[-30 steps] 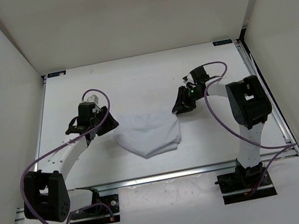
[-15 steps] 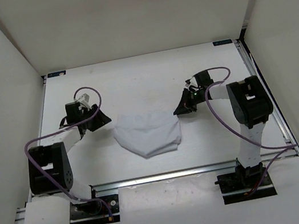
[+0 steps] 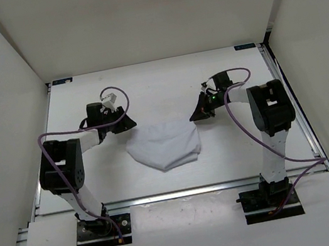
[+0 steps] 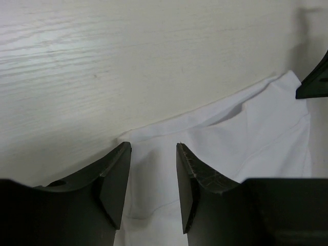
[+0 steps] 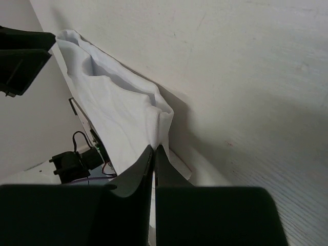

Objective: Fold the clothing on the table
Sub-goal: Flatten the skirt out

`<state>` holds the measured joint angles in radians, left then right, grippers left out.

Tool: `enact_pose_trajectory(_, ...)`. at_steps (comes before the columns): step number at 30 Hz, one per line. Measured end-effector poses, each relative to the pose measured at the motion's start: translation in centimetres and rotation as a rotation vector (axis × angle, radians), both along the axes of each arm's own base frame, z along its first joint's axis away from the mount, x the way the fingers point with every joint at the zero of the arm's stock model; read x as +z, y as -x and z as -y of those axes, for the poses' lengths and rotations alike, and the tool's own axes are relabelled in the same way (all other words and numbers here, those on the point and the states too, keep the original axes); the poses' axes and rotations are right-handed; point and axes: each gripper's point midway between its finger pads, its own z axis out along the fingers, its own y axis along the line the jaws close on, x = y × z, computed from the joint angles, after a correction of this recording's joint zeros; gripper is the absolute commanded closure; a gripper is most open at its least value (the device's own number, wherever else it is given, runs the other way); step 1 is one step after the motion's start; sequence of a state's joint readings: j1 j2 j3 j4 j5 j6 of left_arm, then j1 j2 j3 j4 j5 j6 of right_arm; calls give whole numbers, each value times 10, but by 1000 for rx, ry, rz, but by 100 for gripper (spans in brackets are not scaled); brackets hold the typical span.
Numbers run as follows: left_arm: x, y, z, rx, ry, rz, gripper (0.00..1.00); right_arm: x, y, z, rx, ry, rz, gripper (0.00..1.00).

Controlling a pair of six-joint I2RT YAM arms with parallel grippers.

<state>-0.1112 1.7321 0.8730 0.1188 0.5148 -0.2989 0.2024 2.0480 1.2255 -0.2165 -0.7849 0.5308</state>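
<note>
Seen from above, the clothing [image 3: 164, 147] lies rumpled at the middle of the counter [image 3: 145, 88]. The left end effector [image 3: 130, 124] is at its far-left corner and the right end effector [image 3: 196, 116] at its far-right corner.

In the left wrist view, the jaws are released and stand astride the cloth's edge. They should be lowered and closed fully on fabric before any lift.

In the right wrist view, the end effector is clenched, with the edge apparently pinched. Both corners are best raised together.

Nothing written, no brand, number or sign, could be read anywhere. One small blue tag [image 3: 62, 81] sat at the far left corner of the large flat white rectangular tabletop [image 3: 158, 89] and another small blue tag [image 3: 243, 46] at its far right corner, both too small to make out.
</note>
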Motion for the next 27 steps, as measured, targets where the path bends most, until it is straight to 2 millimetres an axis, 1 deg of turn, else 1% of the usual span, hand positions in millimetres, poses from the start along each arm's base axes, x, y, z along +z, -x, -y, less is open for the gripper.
enact_pose_trajectory(3,-8,5,11,-28,-10,-15,49,0,-2,-1,12,-2,0,100)
enact_pose_trajectory(6,-13,6,11,-21,-25,-25,50,-3,-2,-1,18,-8,-9,100)
enact_pose_trajectory(8,-14,4,8,-5,-40,-22,50,-4,-1,-2,21,-15,-19,99)
enact_pose_trajectory(11,-13,1,1,28,-59,-22,50,-5,-1,-1,22,-25,-27,100)
enact_pose_trajectory(18,6,-2,-21,136,-78,13,52,-4,-2,1,20,-46,-37,100)
enact_pose_trajectory(20,5,-2,-20,140,-81,9,51,-4,-2,2,16,-49,-39,100)
enact_pose_trajectory(27,-8,11,-7,117,-97,-42,53,-3,-4,5,11,-58,-39,100)
